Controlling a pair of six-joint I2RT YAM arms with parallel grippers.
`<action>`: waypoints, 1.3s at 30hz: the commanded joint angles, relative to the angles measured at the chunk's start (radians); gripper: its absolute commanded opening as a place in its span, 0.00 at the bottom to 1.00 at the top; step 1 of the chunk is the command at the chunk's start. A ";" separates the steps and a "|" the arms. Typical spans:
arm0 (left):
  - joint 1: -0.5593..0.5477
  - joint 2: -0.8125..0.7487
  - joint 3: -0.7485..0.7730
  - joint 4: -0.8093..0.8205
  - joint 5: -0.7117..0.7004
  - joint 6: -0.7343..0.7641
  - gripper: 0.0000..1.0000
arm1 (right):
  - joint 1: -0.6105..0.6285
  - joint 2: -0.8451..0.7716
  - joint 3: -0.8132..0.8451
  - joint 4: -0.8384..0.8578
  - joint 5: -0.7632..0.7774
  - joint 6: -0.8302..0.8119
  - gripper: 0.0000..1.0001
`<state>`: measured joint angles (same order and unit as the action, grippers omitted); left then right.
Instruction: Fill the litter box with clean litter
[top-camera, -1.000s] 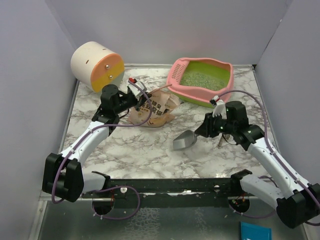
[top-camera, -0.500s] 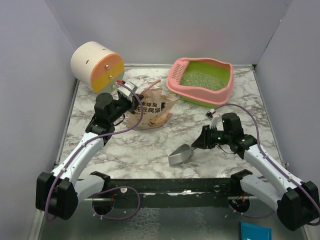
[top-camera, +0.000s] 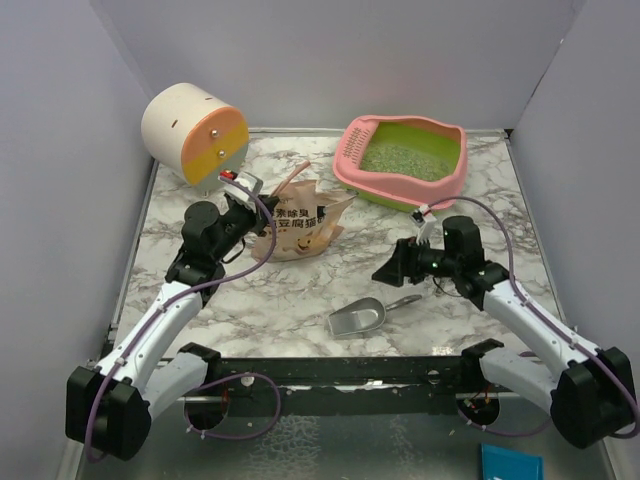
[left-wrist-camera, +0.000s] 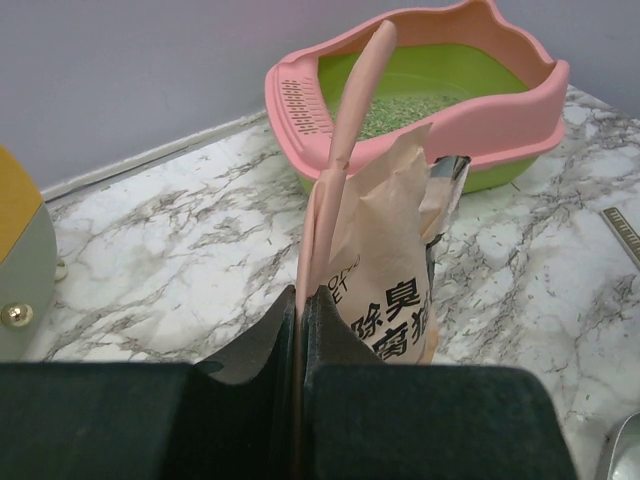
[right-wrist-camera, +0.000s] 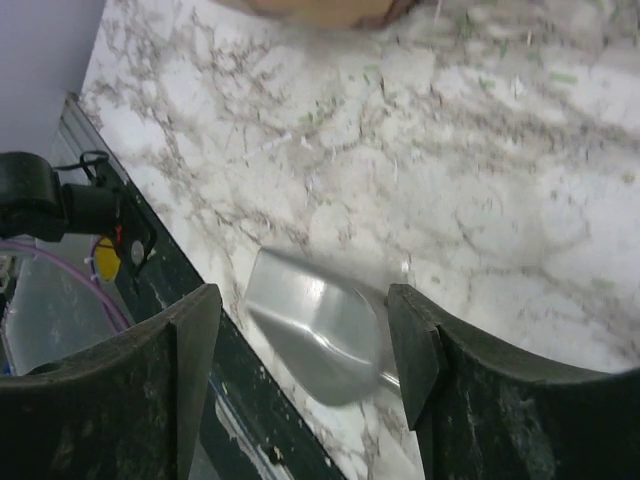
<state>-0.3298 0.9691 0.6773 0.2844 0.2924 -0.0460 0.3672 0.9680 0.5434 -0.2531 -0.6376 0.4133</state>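
Now 1 ea.: litter box (top-camera: 352, 140), scoop (top-camera: 357, 319), bag (top-camera: 300, 225).

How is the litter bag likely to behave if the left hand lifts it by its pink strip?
The bag will probably sag and fold, since its paper sides look creased. It is likely light: it looks slack and collapsed, perhaps mostly emptied. The thin pink strip pinched in the left hand curves, so the bag may swing or twist.

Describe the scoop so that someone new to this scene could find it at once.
Look at the marble table, along its near edge by the black rail. The scoop lies there on its own, nearer than the beige bag. It is the only shiny grey metal thing, with a thin handle.
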 joint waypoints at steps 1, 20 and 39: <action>0.002 -0.072 -0.016 0.108 -0.088 -0.042 0.00 | 0.002 0.152 0.097 0.283 -0.054 -0.021 0.68; 0.002 -0.099 -0.037 0.108 -0.092 -0.024 0.00 | -0.092 0.908 0.552 1.019 -0.463 -0.113 0.60; 0.004 -0.040 0.009 0.082 -0.069 0.028 0.00 | -0.099 1.114 0.634 1.710 -0.776 0.438 0.50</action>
<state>-0.3294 0.9207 0.6327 0.3042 0.2302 -0.0349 0.2626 2.0632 1.1461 1.3529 -1.3407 0.7868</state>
